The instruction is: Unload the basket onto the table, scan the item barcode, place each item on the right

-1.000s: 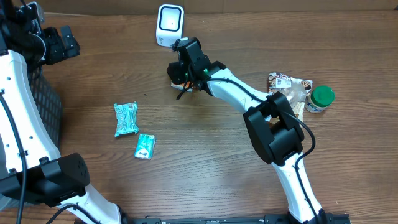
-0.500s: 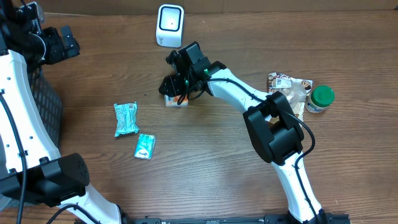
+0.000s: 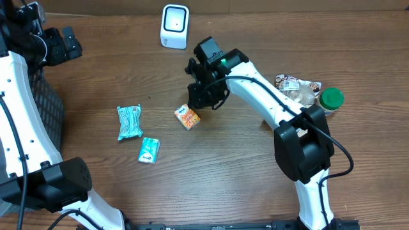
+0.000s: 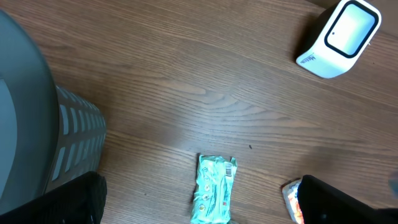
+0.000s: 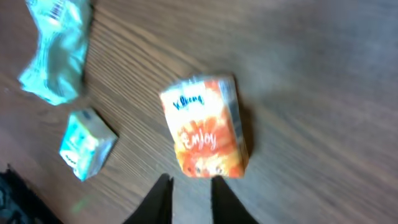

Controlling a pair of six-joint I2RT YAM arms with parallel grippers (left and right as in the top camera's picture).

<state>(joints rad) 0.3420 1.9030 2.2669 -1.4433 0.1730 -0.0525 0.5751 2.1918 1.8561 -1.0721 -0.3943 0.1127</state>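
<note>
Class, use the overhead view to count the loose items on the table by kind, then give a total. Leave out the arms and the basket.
Teal packets: 2
Orange carton: 1
White scanner: 1
Green-lidded jar: 1
Printed pouch: 1
Total: 6

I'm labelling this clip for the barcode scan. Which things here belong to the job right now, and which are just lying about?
In the job: white scanner; orange box, lying loose on the table; right gripper, close by it.
Lying about: larger green packet; smaller green packet; snack bag; green-lidded jar; mesh basket.
</note>
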